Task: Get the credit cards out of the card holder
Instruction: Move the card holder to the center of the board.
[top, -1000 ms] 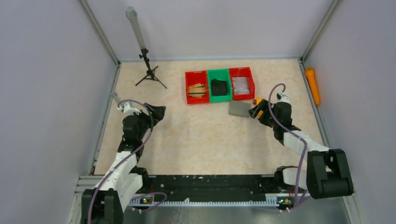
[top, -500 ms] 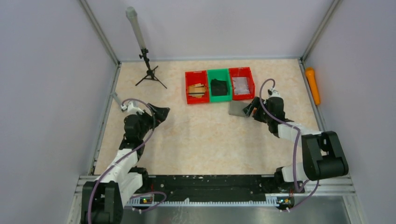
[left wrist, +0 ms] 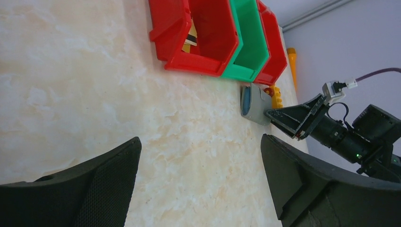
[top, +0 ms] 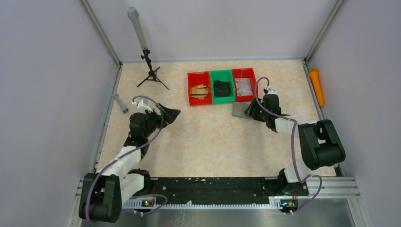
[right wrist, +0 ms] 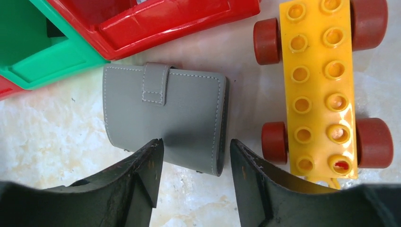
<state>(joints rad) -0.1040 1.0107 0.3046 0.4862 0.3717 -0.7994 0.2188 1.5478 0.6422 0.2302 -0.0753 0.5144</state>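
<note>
**A:** Grey stitched fold-over card holder [right wrist: 163, 109] dead ahead of the right gripper [right wrist: 195, 153], lying flat on the mottled beige table [right wrist: 47, 137], its strap tab fastened over the far edge.

**B:** And the jaws?

**A:** Half open and closing, gripping nothing. One black fingertip [right wrist: 149, 161] overlaps the holder's near edge, and the other stands just off its right-hand side. Whether either touches it, I cannot tell from the wrist view.

**B:** The credit cards?

**A:** Hidden! The holder is folded shut, and only a blue sliver shows at one end in the left wrist view.

**B:** What's around it?

**A:** Just right of the fingers is a yellow studded plastic brick on dark red wheels [right wrist: 321, 90], its near end cut off behind the finger. Beyond the holder, close to its far edge, are a red plastic bin [right wrist: 156, 21] and a green plastic bin [right wrist: 42, 52], both cropped by the frame. Their contents can be seen from overhead: something pale in the red one, something black in the green.

**B:** The other arm?

**A:** Left gripper [left wrist: 198, 156] is well apart from all that, with its fingers parted, holding nothing, and the holder far out ahead of it.
</note>
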